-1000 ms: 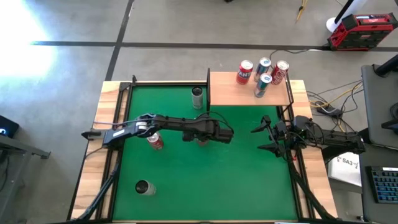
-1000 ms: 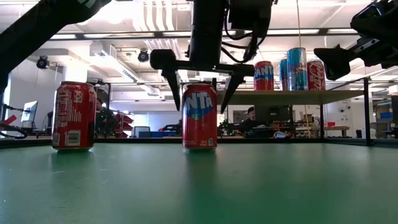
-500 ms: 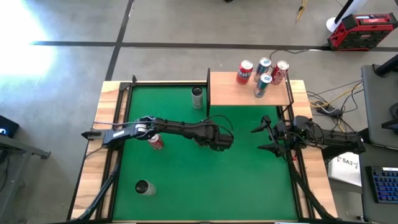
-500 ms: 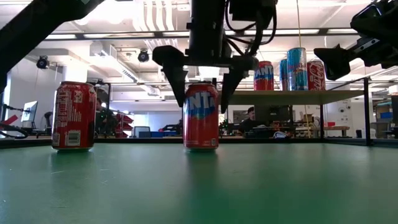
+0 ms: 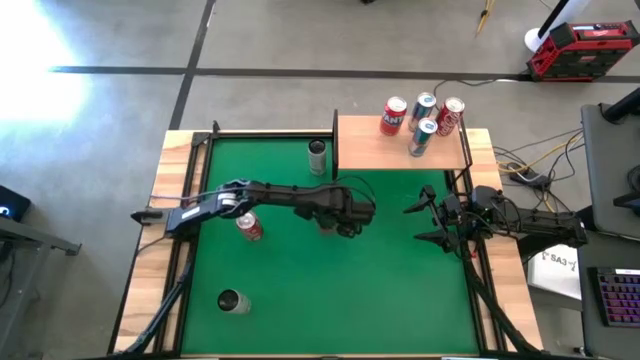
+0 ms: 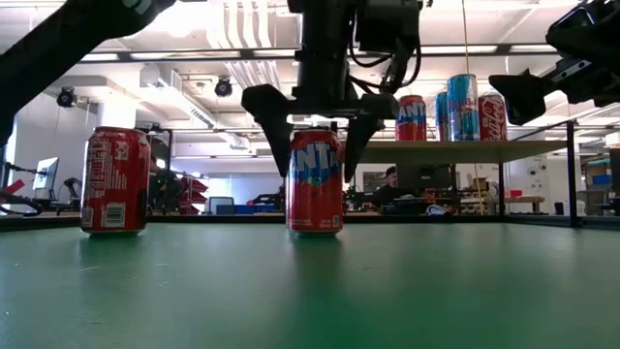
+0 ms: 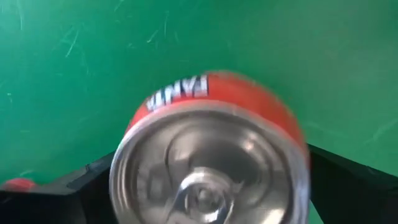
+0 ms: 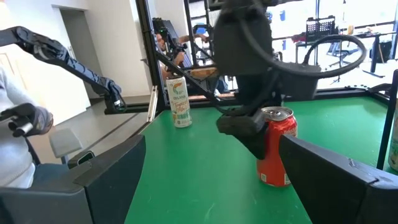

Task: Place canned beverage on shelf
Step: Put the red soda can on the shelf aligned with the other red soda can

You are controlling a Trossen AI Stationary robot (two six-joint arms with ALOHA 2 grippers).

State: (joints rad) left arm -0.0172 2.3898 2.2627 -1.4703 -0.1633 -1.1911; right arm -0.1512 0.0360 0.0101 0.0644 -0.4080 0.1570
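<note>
A red Fanta can (image 6: pixel 315 184) stands upright on the green mat, near its middle. My left gripper (image 6: pixel 316 171) points straight down over it and is open. One finger stands on each side of the can's upper part, with no touch that I can see. In the left wrist view the can's silver top (image 7: pixel 208 165) fills the gap between the fingers. The shelf (image 5: pixel 370 145) stands at the far right and carries several upright cans (image 5: pixel 420 122). My right gripper (image 5: pixel 425 222) waits open at the mat's right edge, pointing level toward the middle.
A second red can (image 5: pixel 248 227) stands left of the Fanta can, under my left arm. A slim pale can (image 5: pixel 317 156) stands by the shelf's left rail. Another can (image 5: pixel 230 301) is near the front left corner. A person (image 8: pixel 15 124) stands beyond the table's left side.
My left gripper has rolled about its downward axis over the Fanta can, so its fingers now show broader in the low view. It stays open, astride the can's top. The can has stayed upright on the mat.
</note>
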